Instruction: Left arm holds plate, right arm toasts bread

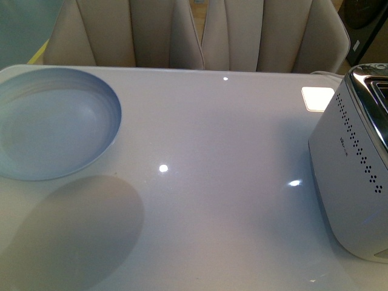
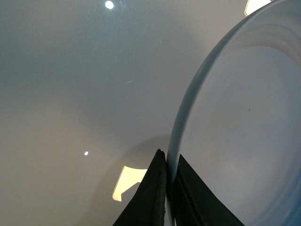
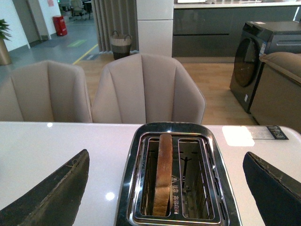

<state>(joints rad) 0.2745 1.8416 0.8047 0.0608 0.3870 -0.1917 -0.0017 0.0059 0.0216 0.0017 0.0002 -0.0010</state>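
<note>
At far left, my left gripper (image 2: 170,162) pinches the rim of the plate (image 1: 54,121), lifted off the table (image 1: 212,182). At right, the bread (image 3: 163,174) stands in one toaster (image 3: 174,128) slot. My right gripper (image 3: 165,154) is spread wide, holding nothing.

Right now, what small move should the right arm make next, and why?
Probably shift the right gripper along the toaster to its lever, which no view shows: the bread stands in one slot, top near the rim, and the gripper is open and empty.
</note>
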